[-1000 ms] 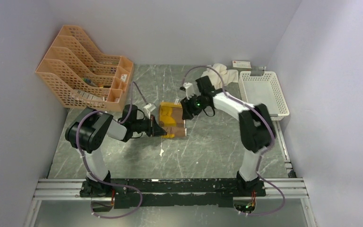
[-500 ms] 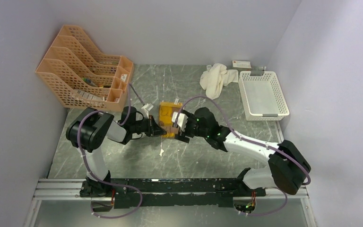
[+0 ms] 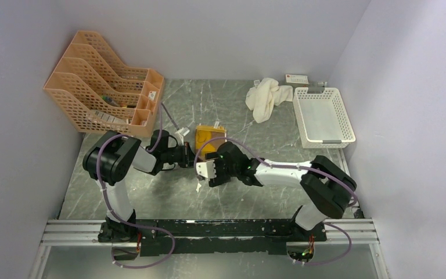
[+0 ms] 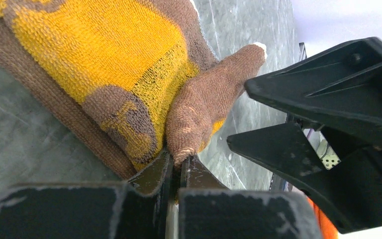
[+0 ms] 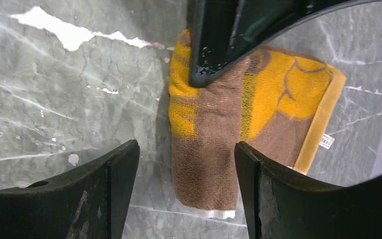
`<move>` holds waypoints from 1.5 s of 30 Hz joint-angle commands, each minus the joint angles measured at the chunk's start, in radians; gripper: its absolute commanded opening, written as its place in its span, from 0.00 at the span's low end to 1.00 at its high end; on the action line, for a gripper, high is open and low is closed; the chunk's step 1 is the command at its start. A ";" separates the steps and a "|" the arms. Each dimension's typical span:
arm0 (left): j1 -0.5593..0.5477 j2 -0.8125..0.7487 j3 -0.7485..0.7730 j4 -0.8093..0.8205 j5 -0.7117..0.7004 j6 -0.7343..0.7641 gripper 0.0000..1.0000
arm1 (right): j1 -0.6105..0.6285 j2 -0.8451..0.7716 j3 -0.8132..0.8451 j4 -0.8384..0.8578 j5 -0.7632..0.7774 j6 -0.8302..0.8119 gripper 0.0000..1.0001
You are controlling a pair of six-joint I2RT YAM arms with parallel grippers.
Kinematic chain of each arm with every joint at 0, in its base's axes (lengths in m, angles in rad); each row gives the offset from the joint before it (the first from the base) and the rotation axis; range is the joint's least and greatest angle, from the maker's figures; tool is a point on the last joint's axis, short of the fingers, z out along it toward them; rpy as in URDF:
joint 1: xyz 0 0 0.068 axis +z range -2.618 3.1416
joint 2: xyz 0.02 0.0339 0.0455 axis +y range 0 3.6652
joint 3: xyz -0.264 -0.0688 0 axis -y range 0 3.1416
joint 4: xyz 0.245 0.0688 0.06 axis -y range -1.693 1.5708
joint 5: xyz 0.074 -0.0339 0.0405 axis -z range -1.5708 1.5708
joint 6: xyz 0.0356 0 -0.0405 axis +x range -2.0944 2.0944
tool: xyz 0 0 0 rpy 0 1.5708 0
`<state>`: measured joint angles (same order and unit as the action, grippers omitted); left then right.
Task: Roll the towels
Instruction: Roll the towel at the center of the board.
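Note:
The brown towel (image 3: 210, 138) with mustard-yellow patches lies partly folded mid-table. My left gripper (image 4: 177, 162) is shut on a rolled brown edge of this towel (image 4: 129, 74), at its left side. In the top view that gripper (image 3: 194, 156) sits just left of the towel. My right gripper (image 5: 186, 149) is open at the near end, and the brown roll end (image 5: 206, 169) lies between its fingers (image 5: 114, 169) without touching them. From above, this gripper (image 3: 208, 163) hovers close to the left one. The cream-white towel (image 3: 264, 97) lies crumpled at the back right.
An orange slotted file rack (image 3: 101, 84) stands at the back left. A white plastic basket (image 3: 323, 116) sits at the right, with a small box (image 3: 297, 78) behind it. The two grippers are almost touching at the towel's near-left corner.
My right arm swung from the towel's right side round to its near end, and its jaws opened wider. My left gripper kept its grip and barely moved.

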<state>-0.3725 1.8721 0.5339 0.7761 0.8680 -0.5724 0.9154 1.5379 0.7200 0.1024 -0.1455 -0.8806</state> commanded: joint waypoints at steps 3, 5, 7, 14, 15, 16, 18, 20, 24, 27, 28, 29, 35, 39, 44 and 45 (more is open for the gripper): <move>0.013 0.017 -0.019 -0.028 0.006 0.008 0.07 | 0.030 0.091 0.055 0.013 0.133 -0.110 0.69; 0.016 0.018 -0.023 -0.014 0.012 -0.006 0.07 | 0.036 0.119 0.052 0.040 0.162 -0.127 0.67; 0.018 0.017 -0.026 -0.007 0.015 -0.013 0.07 | 0.036 0.139 0.049 0.065 0.171 -0.130 0.65; 0.020 0.028 -0.035 0.038 0.036 -0.050 0.07 | 0.042 0.230 0.086 0.052 0.185 -0.121 0.51; 0.021 0.030 -0.035 0.044 0.038 -0.055 0.07 | 0.043 0.238 0.094 0.037 0.177 -0.115 0.48; 0.023 0.031 -0.037 0.047 0.040 -0.060 0.07 | 0.042 0.245 0.104 0.022 0.170 -0.111 0.45; 0.030 0.032 -0.036 0.051 0.041 -0.069 0.07 | 0.043 0.259 0.124 -0.018 0.156 -0.101 0.37; 0.043 0.026 -0.034 0.052 0.044 -0.080 0.07 | 0.042 0.271 0.142 -0.051 0.137 -0.087 0.28; 0.068 -0.011 -0.016 0.010 0.039 -0.087 0.08 | 0.036 0.284 0.168 -0.108 0.087 -0.065 0.05; 0.094 -0.061 0.007 -0.061 0.027 -0.072 0.46 | 0.021 0.277 0.189 -0.148 0.004 -0.037 0.00; 0.106 -0.088 0.016 -0.093 0.023 -0.062 0.80 | 0.013 0.272 0.201 -0.165 -0.036 -0.024 0.00; 0.118 -0.116 0.029 -0.136 0.015 -0.050 0.97 | 0.004 0.266 0.213 -0.188 -0.079 -0.011 0.00; 0.243 -0.309 0.191 -0.534 -0.055 0.172 1.00 | -0.065 0.246 0.333 -0.360 -0.318 0.064 0.00; 0.283 -0.377 0.249 -0.647 -0.028 0.300 1.00 | -0.121 0.277 0.442 -0.484 -0.489 0.161 0.01; 0.290 -0.451 0.193 -0.657 0.008 0.363 1.00 | -0.187 0.376 0.593 -0.604 -0.669 0.333 0.09; 0.291 -0.472 0.175 -0.652 0.024 0.382 1.00 | -0.205 0.394 0.611 -0.614 -0.710 0.376 0.11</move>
<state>-0.0864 1.4544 0.7624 0.2066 0.8429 -0.3035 0.7609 1.8530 1.2461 -0.3771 -0.6315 -0.6834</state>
